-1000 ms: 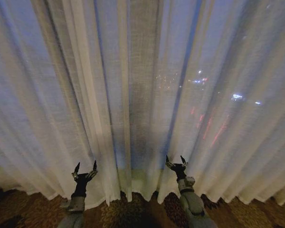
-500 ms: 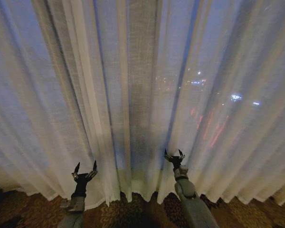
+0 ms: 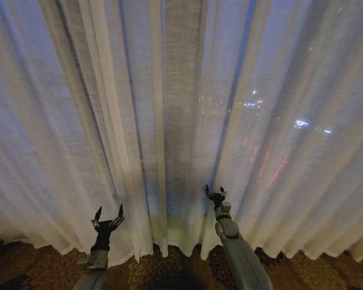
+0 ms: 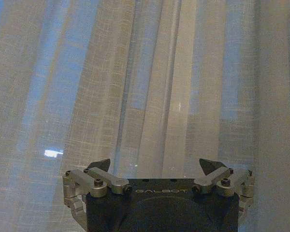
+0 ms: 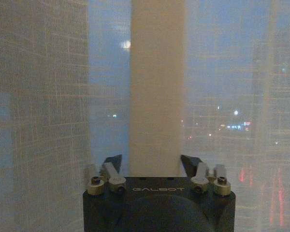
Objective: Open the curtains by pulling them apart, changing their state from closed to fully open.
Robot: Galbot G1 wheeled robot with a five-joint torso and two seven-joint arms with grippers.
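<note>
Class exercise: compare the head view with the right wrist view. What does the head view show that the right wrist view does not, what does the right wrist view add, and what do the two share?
Head view alone: the left end effector open, low before the curtains; the wavy hem; the patterned carpet.

Right wrist view alone: a close look at the right end effector, fingertips spread either side of one opaque fold.

Both: the closed sheer curtains, city lights glowing through them, and the right end effector open, near the middle folds, gripping nothing.

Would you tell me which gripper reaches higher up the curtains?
The right gripper: its open tips sit higher against the curtains than the left gripper.
</note>
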